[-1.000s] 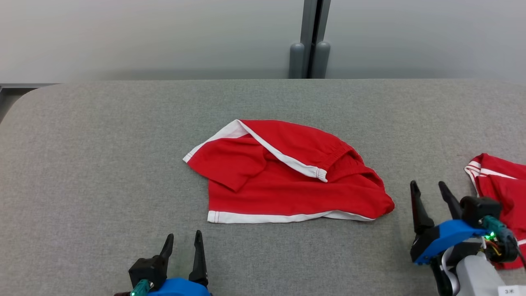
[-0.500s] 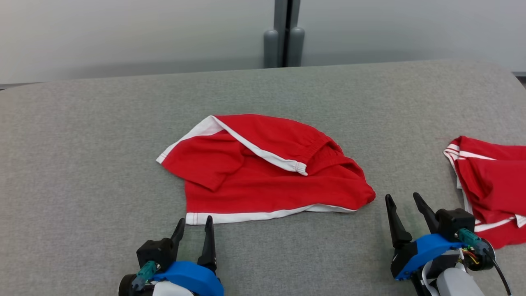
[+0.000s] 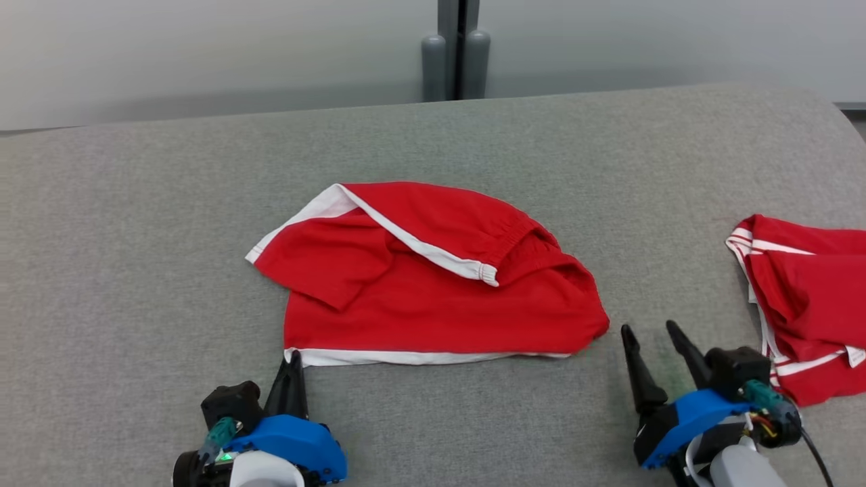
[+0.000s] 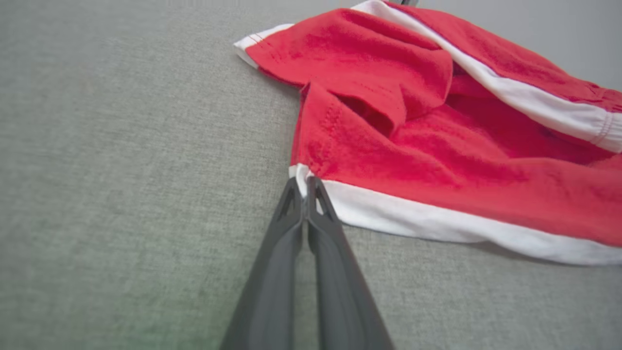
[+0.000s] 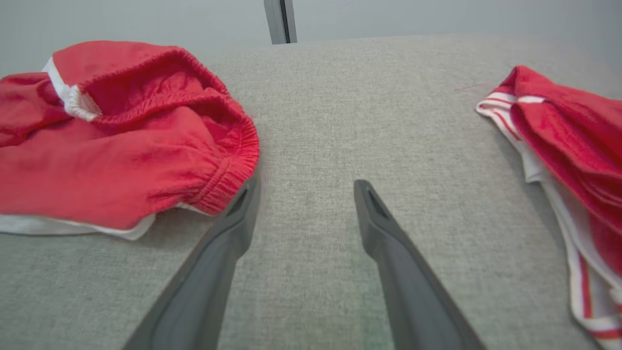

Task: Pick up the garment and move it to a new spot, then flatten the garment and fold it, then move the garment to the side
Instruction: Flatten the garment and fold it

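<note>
The red garment (image 3: 433, 297) lies in the middle of the grey table (image 3: 135, 223) — long way left to right, waist end to the right. The left hand (image 3: 293, 358) pinches its near white corner. The right hand (image 3: 648, 328) is spread wide — just beside the waist end.

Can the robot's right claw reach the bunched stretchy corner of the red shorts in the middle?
Probably yes. The right gripper is open, and one finger sits right beside the elastic corner of the red white-trimmed shorts, with nothing lying between them.
</note>
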`<state>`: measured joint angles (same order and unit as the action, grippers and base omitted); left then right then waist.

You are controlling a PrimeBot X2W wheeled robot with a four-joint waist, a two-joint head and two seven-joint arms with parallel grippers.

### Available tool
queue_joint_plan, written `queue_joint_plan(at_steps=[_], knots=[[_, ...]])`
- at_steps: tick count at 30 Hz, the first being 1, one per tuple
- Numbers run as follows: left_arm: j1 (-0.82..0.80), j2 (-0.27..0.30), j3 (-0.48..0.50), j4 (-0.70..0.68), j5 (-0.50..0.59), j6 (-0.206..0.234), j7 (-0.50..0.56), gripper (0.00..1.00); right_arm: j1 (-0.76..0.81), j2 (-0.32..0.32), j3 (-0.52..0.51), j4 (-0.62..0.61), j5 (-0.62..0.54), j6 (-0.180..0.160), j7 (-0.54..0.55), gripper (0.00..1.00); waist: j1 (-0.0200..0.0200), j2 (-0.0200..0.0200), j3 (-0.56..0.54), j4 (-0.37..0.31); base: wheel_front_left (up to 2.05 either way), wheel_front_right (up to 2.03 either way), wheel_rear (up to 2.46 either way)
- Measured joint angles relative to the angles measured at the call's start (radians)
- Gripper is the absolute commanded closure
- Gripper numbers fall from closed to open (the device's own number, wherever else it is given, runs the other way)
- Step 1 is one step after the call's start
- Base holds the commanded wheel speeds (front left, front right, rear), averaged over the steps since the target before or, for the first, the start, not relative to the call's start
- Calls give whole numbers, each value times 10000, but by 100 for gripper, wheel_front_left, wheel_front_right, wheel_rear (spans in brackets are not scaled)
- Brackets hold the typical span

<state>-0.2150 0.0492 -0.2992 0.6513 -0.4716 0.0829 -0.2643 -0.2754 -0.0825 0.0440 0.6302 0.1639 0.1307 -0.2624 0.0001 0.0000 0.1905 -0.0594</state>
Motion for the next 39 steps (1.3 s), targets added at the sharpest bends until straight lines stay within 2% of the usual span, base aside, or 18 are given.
queue_joint_plan(at_steps=[9,11,12,22,23,24,25,35,39], knots=[[848,12,644,-596,153,222,0,100,606,-2,1327,-222,694,0,0,0,-2,0,-203,555,0,0,0],[934,2,715,-629,236,236,2,29,683,-44,1630,-360,867,0,0,0,-1,-1,-205,625,0,0,0],[938,6,750,-679,259,236,0,0,727,-82,1751,-433,1032,0,0,0,-1,0,-206,657,0,0,0],[1008,8,654,-1070,483,291,2,0,433,-261,2213,-347,1616,0,0,2,-1,0,-157,892,0,0,0],[1007,8,637,-1101,497,309,0,0,341,-274,2247,-337,1643,0,0,23,-1,0,-141,916,0,0,0],[1007,12,635,-1127,506,309,0,0,282,-291,2272,-345,1643,0,0,72,-1,0,-124,938,0,0,0],[1005,12,633,-1145,510,307,0,0,244,-324,2328,-339,1645,0,0,100,-1,0,-106,958,0,0,0],[895,12,259,-1327,506,222,2,0,-777,-784,2259,-364,1772,0,0,100,0,0,144,1335,0,0,0],[803,12,-94,-1375,426,226,2,0,-1587,-861,2138,198,1574,0,0,100,0,0,314,1668,0,0,0]])
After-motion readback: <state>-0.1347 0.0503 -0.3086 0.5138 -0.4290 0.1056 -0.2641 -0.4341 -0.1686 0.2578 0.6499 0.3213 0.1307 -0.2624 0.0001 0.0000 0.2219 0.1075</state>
